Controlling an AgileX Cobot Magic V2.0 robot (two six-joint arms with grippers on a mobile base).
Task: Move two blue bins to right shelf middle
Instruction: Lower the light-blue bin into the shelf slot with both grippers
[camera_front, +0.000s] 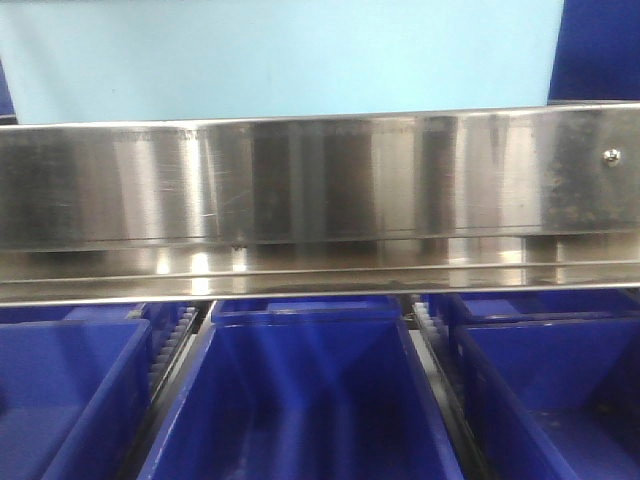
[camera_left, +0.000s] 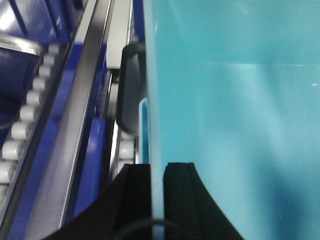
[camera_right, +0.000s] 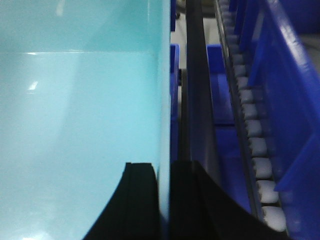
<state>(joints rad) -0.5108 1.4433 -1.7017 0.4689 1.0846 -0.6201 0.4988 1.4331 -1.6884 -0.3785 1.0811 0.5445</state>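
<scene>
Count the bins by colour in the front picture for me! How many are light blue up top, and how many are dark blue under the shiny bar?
Light blue bin: 1
Dark blue bins: 3
Total: 4

Across the top of my frame I see the flat face of a pale blue bin (camera_front: 290, 55), reaching from the left edge to near the upper right corner, where a darker blue shows. Below it a brushed steel rail (camera_front: 320, 180) runs the full width, scratched and streaked with reflections, with one screw (camera_front: 611, 156) near its right end. Under the rail I count three open bins side by side: the left dark blue bin (camera_front: 60, 400), the middle dark blue bin (camera_front: 300, 400) and the right dark blue bin (camera_front: 560, 390). A left roller track (camera_front: 175, 350) and a right roller track (camera_front: 435, 340) run between them.
</scene>
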